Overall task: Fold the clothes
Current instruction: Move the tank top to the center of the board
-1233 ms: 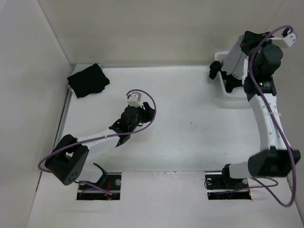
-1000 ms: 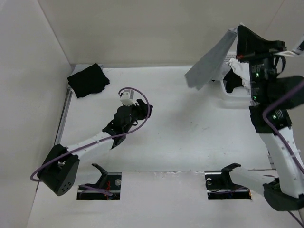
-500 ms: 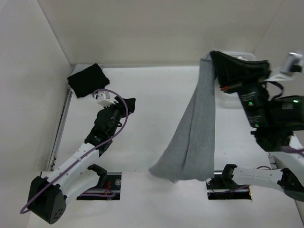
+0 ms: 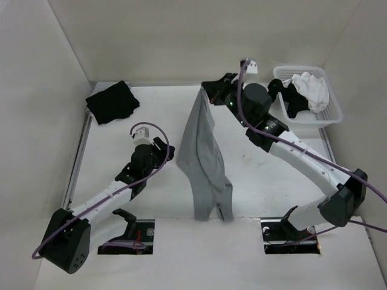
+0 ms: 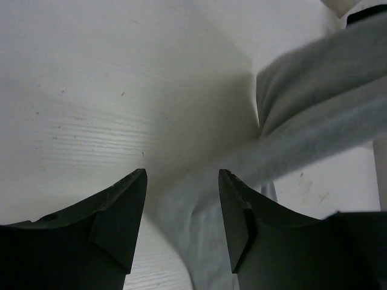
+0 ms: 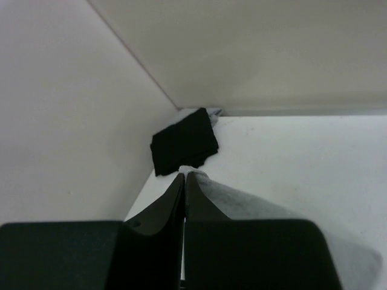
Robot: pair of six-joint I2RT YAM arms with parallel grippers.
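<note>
plain off-white walls (image 4: 181, 36) around a white table (image 4: 254, 181), soft even light

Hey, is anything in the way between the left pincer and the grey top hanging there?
Nothing visible. The left pincer is open, and the grey top is directly in front of it. The right pincer is shut on the top's upper edge. The black garment lies off in the far corner.

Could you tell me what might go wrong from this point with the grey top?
The right gripper pinches only a small bit of the grey top, so the fabric may slip free. The top hangs bunched in folds, so the open left gripper beside its lower part might catch several layers.
</note>
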